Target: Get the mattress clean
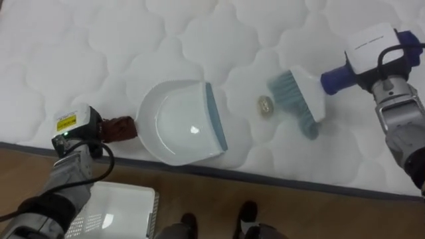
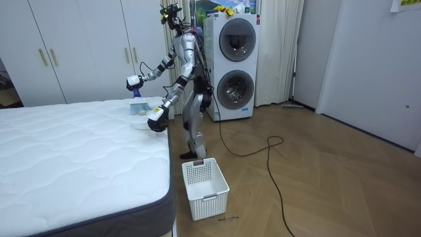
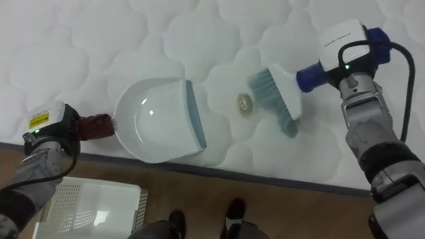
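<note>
The white dustpan [image 1: 179,123] lies on the bed [image 1: 80,53], close to the bed's edge, and its inside is bare. Its open side faces a small round scrap [image 1: 265,105] lying just beside it. On the far side of the scrap from the dustpan, a brush [image 1: 299,99] touches the bed. The left hand [image 1: 87,127] is curled round the dustpan's brown handle. The right hand [image 1: 372,63] is wrapped round the brush's blue handle. A white basket [image 1: 116,209] stands on the floor below the dustpan.
</note>
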Robot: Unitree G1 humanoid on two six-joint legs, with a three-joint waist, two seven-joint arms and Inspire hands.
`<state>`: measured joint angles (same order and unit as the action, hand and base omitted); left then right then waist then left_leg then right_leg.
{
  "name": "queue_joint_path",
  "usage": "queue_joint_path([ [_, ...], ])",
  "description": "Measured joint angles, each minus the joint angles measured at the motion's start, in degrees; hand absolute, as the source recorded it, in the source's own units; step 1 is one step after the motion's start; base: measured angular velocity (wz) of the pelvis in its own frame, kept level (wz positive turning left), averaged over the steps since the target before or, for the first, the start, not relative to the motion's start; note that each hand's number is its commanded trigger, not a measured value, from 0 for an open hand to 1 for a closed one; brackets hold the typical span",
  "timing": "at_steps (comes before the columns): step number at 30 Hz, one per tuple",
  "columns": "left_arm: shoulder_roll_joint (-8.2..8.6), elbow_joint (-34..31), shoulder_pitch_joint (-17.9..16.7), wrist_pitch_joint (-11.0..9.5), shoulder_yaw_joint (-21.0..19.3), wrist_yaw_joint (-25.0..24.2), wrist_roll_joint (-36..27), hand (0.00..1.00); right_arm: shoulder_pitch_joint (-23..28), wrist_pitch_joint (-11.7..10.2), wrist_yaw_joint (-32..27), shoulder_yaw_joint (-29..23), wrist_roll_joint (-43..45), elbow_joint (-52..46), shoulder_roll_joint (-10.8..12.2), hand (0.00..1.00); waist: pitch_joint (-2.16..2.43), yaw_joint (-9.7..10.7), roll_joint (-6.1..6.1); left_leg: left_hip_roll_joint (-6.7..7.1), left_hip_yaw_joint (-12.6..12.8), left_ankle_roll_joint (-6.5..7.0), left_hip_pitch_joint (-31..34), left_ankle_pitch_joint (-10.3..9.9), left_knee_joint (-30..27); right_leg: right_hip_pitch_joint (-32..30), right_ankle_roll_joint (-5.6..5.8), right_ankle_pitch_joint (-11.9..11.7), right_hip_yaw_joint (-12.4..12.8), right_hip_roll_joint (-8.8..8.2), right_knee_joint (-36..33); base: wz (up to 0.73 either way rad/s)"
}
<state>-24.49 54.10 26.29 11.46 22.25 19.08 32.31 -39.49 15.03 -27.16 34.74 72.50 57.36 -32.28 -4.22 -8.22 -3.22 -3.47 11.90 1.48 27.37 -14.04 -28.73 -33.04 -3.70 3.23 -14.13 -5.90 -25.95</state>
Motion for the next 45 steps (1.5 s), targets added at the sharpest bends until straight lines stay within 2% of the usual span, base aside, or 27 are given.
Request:
queue_joint_path([
  [5, -0.02, -0.5, 0.0, 0.0, 0.5, 0.0, 1.0, 1.00, 0.1, -0.1, 0.6, 0.1, -0.3, -0.2, 0.5, 1.00, 0.26, 0.1, 0.44, 0.03, -0.2, 0.00, -0.1, 0.0, 0.0, 0.3, -0.06, 0.0, -0.2, 0.02, 0.3, 0.01],
  [16, 0.08, -0.5, -0.1, -0.4, 1.1, -0.1, 1.0, 1.00, 1.8, -0.7, 0.3, 0.3, 0.9, -2.4, 1.9, 1.00, 0.23, 0.3, 0.55, 0.04, -0.9, 0.02, -0.1, 0.0, 0.3, 1.2, 0.09, -0.3, -1.0, 0.07, 1.5, 0.03],
  [19, 0.40, -0.5, -0.1, -0.1, 1.2, -0.6, 1.0, 1.00, 1.8, -0.2, 0.3, 0.2, 1.2, -2.4, 3.5, 1.00, 0.16, 0.2, 0.71, 0.04, -1.0, 0.08, -0.1, 0.1, 0.4, 1.3, 0.15, -0.3, -1.6, 0.00, 1.8, 0.00],
  [24, 1.27, -0.5, -0.2, 0.0, 1.2, -2.3, 0.5, 1.00, 2.1, -0.2, 0.7, 1.0, 0.8, -2.4, 6.9, 1.00, -0.05, -0.1, 2.05, 0.02, -1.2, 0.08, 0.0, 0.1, 0.7, 1.1, 0.15, -0.3, -2.3, -0.16, 1.5, 0.01],
  [27, 1.37, -0.5, -0.1, 0.1, 1.8, -2.4, -0.1, 1.00, 2.3, -0.2, 1.5, 2.3, -0.5, -2.4, 7.8, 1.00, 0.04, -0.1, 2.60, 0.08, -1.2, 0.08, -0.1, 0.1, 1.1, 1.0, 0.15, -0.3, -2.3, -0.20, 1.5, 0.00],
  [45, 1.37, -0.5, -0.1, 0.0, 2.6, -2.5, 0.0, 1.00, 2.3, -1.3, 5.4, 2.2, -8.5, -2.5, 8.0, 1.00, 0.08, -0.3, 2.72, 0.28, -0.8, -0.04, -0.1, 0.1, 1.7, 0.4, 0.11, -0.2, -1.6, -0.13, 1.4, -0.01],
])
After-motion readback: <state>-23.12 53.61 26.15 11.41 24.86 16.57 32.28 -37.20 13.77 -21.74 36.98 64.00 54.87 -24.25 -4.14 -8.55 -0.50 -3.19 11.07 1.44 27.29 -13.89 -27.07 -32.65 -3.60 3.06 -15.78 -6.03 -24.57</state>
